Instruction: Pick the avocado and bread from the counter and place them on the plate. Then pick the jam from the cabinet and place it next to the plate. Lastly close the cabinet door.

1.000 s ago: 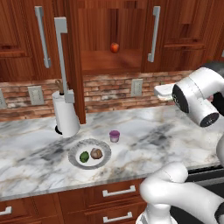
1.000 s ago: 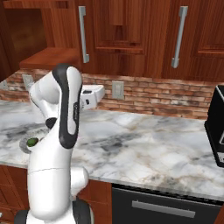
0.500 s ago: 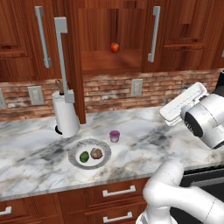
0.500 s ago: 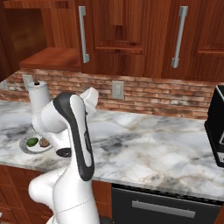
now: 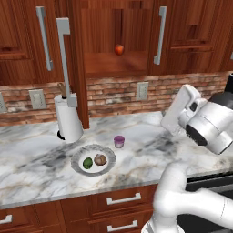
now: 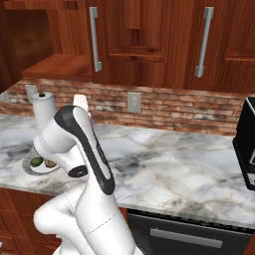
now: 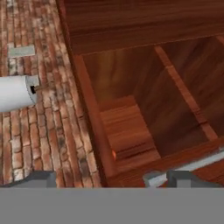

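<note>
Left base view shows avocado (image 5: pixel 87 163) and bread (image 5: pixel 100 159) on the plate (image 5: pixel 78 168), jam (image 5: pixel 119 141) just beside it. Cabinet door (image 5: pixel 76 68) stands ajar: probably stiff and hinged, best pushed near its bar handle (image 5: pixel 65 63). The tool (image 7: pixel 109 179) gapes wide, empty.

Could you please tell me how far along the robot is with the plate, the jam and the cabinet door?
Done: the avocado and the bread lie on the plate, and the jam stands on the counter beside it. In hand: nothing; the pincer is open and faces the open cabinet. Left: the cabinet door stands open, edge-on, and needs closing.
</note>
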Controlling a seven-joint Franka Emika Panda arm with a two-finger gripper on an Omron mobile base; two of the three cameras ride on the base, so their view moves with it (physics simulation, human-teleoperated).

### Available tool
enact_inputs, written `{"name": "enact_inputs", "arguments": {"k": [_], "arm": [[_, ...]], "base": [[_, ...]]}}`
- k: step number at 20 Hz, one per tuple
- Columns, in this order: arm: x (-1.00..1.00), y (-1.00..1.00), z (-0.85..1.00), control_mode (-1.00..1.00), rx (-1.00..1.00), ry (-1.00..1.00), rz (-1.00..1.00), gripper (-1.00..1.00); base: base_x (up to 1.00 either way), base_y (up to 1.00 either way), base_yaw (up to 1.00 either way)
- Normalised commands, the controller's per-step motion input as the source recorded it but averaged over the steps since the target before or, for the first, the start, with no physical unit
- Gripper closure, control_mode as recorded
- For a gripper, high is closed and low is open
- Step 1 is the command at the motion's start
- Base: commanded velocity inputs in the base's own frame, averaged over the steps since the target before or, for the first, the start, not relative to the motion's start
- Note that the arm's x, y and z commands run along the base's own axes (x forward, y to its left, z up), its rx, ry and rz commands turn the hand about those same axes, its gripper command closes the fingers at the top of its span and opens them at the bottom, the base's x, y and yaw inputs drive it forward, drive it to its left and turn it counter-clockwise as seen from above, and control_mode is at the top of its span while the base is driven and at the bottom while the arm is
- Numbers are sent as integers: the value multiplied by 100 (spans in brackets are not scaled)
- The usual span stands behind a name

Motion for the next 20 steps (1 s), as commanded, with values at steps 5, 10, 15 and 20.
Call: {"name": "enact_inputs", "arguments": {"k": [5,10,15,20], "arm": [[-2,17,47,-100,-98,-10,-7,-100],[-1,2,45,-100,-61,-3,-9,-100],[0,-2,53,-100,-36,2,-10,-100],[-12,-2,74,-100,-30,1,-17,-100]], "base": [[0,0,0],[0,0,0],[0,0,0],[0,0,0]]}}
